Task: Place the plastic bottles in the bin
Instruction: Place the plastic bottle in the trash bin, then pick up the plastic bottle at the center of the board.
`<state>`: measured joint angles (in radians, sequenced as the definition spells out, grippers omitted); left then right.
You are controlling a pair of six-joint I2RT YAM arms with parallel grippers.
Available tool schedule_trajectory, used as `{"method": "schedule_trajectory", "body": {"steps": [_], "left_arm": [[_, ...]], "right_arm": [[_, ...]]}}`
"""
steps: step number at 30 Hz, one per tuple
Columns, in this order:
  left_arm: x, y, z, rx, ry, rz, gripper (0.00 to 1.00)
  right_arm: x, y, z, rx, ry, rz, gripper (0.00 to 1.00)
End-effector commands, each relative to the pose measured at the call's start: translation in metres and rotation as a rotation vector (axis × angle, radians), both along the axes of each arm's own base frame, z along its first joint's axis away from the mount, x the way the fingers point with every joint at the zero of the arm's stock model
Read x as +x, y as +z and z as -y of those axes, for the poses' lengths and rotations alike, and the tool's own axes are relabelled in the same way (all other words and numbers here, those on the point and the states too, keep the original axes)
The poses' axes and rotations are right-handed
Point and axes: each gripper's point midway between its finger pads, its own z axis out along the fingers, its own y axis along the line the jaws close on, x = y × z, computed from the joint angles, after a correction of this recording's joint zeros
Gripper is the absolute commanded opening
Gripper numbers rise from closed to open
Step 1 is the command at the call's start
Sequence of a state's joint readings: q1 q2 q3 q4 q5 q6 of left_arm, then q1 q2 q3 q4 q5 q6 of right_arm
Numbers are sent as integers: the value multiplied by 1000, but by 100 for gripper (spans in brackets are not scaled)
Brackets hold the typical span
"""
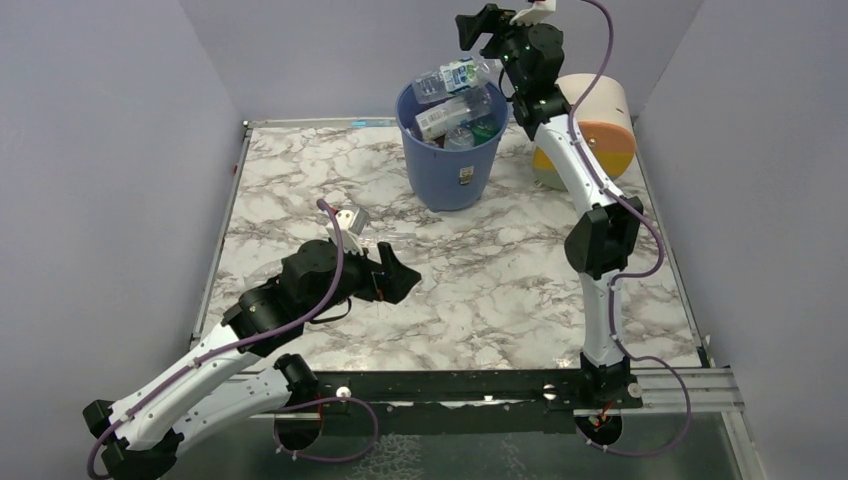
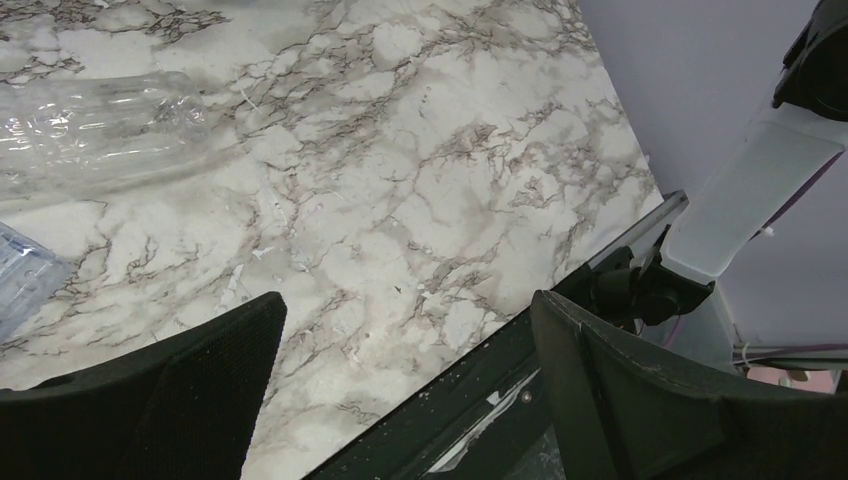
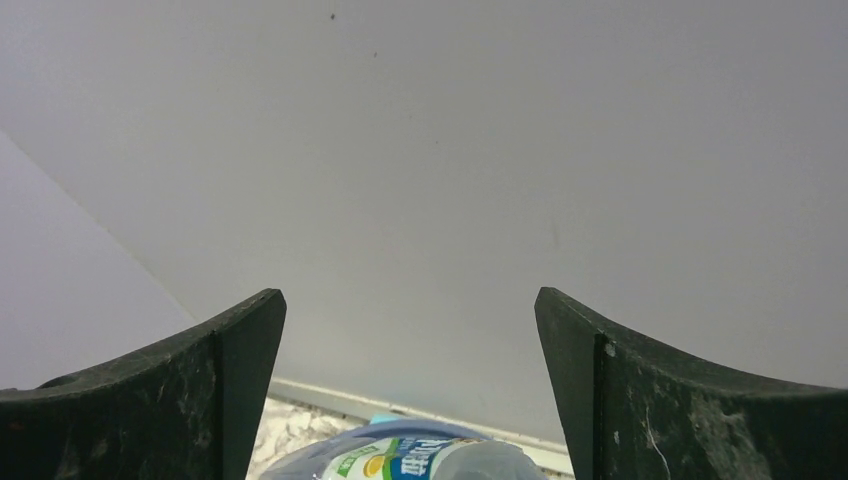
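Looking at the plastic bottles (image 1: 458,112), I am seeing several heaped in the blue bin (image 1: 450,175) at the far side of the marble table (image 1: 500,290), the topmost bottle (image 1: 455,76) lying across the pile above the rim. My right gripper (image 1: 478,30) is hovering just above it, fingers spread and touching nothing. Another clear bottle (image 2: 100,125) is lying on the table beyond my left gripper (image 2: 410,340), which is also gaping wide. A cream drum (image 1: 600,125) is sitting beside the bin.

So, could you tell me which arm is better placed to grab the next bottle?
Left: the left gripper is open, well above the table with a clear bottle below; the right gripper is high above the bin.
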<state>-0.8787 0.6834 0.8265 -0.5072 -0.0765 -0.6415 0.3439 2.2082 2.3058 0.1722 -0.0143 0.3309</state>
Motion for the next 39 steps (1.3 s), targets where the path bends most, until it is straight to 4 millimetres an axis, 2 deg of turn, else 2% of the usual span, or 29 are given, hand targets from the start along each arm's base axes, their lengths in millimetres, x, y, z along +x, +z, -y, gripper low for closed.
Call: {"method": "schedule_trajectory", "body": {"steps": [1, 6, 13, 22, 24, 25, 26, 27, 33, 39], "left_arm": [[3, 14, -3, -23, 30, 15, 99], [9, 8, -1, 9, 47, 5, 99], [20, 1, 0, 70, 83, -8, 99], [41, -27, -25, 280, 218, -55, 99], [48, -37, -36, 347, 263, -70, 99], [52, -43, -41, 373, 280, -81, 99], [56, -50, -46, 392, 292, -98, 99], [61, -57, -49, 397, 298, -120, 99], [84, -87, -52, 381, 295, -209, 99], [93, -107, -67, 465, 346, -250, 99]], "right_arm": [[26, -15, 26, 19, -30, -26, 98], [24, -11, 34, 28, 14, -33, 98], [-3, -12, 27, 14, 89, -81, 97], [-89, -20, 29, 21, 207, -213, 97], [-111, -26, 32, 20, 222, -252, 96], [-127, -22, 35, 18, 229, -253, 96], [-134, -32, 35, 14, 237, -279, 96], [-150, -30, 38, 15, 243, -278, 96], [-207, -66, 41, 24, 314, -372, 96], [-248, -111, 30, 41, 439, -491, 95]]}}
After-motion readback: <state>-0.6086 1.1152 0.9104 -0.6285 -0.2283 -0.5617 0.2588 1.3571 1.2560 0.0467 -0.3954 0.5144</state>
